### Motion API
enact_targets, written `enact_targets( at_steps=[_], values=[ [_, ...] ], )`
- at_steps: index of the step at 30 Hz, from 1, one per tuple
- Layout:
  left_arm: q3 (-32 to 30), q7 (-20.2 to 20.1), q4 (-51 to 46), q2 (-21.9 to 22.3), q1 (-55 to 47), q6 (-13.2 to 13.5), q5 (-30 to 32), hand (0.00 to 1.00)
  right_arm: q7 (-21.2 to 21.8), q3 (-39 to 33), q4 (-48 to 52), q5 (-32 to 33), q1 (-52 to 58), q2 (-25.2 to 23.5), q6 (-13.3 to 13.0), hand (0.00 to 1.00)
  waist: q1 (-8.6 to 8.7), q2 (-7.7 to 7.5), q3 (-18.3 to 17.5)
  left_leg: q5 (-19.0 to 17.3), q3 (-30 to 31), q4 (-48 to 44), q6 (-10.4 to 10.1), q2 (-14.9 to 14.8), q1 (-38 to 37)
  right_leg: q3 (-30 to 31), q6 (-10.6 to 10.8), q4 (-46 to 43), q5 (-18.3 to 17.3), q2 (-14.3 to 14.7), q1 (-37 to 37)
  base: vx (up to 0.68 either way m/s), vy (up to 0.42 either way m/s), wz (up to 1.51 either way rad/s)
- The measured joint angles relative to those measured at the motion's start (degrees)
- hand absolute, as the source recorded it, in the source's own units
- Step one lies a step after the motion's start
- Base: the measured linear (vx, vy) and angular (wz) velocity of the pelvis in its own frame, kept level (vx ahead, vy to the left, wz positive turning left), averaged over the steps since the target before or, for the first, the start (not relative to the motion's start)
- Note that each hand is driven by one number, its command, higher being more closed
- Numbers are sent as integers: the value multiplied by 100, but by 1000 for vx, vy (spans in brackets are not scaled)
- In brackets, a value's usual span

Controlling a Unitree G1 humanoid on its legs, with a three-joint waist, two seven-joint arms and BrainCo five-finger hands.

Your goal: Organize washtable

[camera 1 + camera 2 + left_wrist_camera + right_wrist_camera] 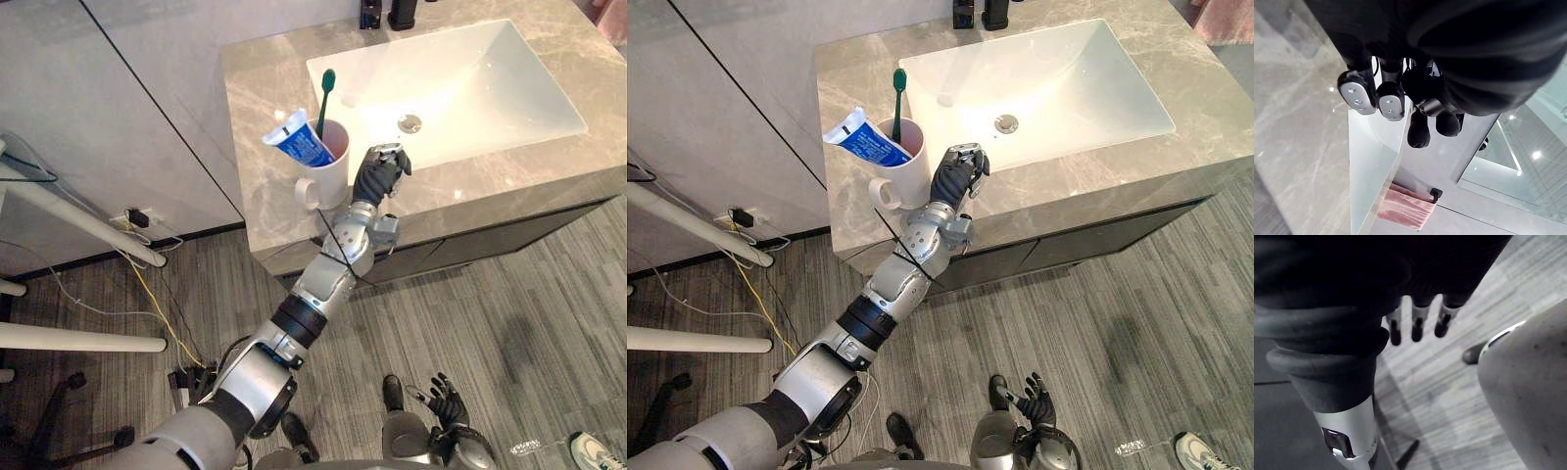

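A white ceramic mug with a pink inside [330,166] is seen standing upright on the grey marble countertop [263,117], just left of the white rectangular sink basin [470,73]. A green toothbrush [325,90] is stood in the mug, head up. A blue-and-white toothpaste tube [299,143] is leaned in it, tilted over the left rim. The mug's handle is turned to the front edge.

The left hand [380,172] is held over the front strip of the countertop, just right of the mug, no contact seen. Its fingers [1357,93] are curled in and nothing is gripped.

The right hand [446,401] is hung low over the grey wood-look floor [549,294], fingers loosely spread, nothing held.

Two dark bottles [386,13] are placed at the counter's back edge.
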State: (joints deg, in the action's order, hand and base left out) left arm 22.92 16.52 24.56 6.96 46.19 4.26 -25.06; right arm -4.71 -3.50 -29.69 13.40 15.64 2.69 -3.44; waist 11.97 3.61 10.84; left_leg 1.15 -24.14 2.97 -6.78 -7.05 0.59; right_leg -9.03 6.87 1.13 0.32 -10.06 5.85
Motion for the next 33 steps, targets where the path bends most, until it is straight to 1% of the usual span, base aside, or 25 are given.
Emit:
enact_targets(
  at_steps=[6,9,11,15,17,19,28,31,32,33],
  values=[
    [-6,-21,0,-8,-1,2,1,100,0,-13,54,0,25,-1,-1,0,-6,13,19,-8,3,0,9,0,42,0,1,-15,0,1,47,-16,-12,0],
    [-25,-23,0,-56,-2,2,105,100,3,-67,167,0,73,-4,-8,0,-8,50,93,-13,12,0,14,0,49,1,3,-25,1,1,50,-8,-5,1],
    [-166,-25,1,-81,-4,2,110,100,6,-119,190,0,89,-1,-17,0,-11,74,111,-13,12,-3,14,-1,51,3,3,-29,2,3,53,0,0,0],
    [-242,-69,4,-178,-3,2,122,100,11,-130,215,0,105,-2,-31,0,-10,85,120,-17,9,-25,11,-3,57,3,3,-31,2,3,55,-16,-25,-1],
    [-328,-148,31,-235,-2,-1,201,100,74,-150,240,0,105,-1,-33,0,-10,105,160,-88,9,-105,10,-25,79,13,3,-35,2,6,54,-10,-10,-2],
    [-346,-156,29,-284,38,16,244,100,116,-166,303,1,121,-5,-36,0,-8,117,215,-101,13,-148,9,-20,86,37,10,-44,5,2,55,-11,-11,-2],
    [-453,-171,38,-344,99,-5,254,100,124,-283,367,1,190,-16,-48,0,-15,142,230,-102,51,-199,10,-30,156,-3,12,-94,6,0,103,-9,-12,2],
    [-452,-277,67,-377,98,-7,308,100,127,-331,375,1,213,-23,-48,0,-25,149,233,-102,58,-206,10,-33,156,-14,12,-105,7,-4,98,-23,-15,2],
    [-447,-413,67,-475,89,-7,514,100,126,-379,417,-3,301,-3,-50,0,-27,224,273,-116,66,-219,33,-31,158,-30,28,-114,16,2,88,-77,-50,4],
    [-446,-420,67,-500,77,-7,556,100,126,-386,417,-3,316,-3,-50,0,-28,228,275,-120,66,-231,39,-31,162,-27,35,-113,21,3,88,-79,-52,3]
  ],
)
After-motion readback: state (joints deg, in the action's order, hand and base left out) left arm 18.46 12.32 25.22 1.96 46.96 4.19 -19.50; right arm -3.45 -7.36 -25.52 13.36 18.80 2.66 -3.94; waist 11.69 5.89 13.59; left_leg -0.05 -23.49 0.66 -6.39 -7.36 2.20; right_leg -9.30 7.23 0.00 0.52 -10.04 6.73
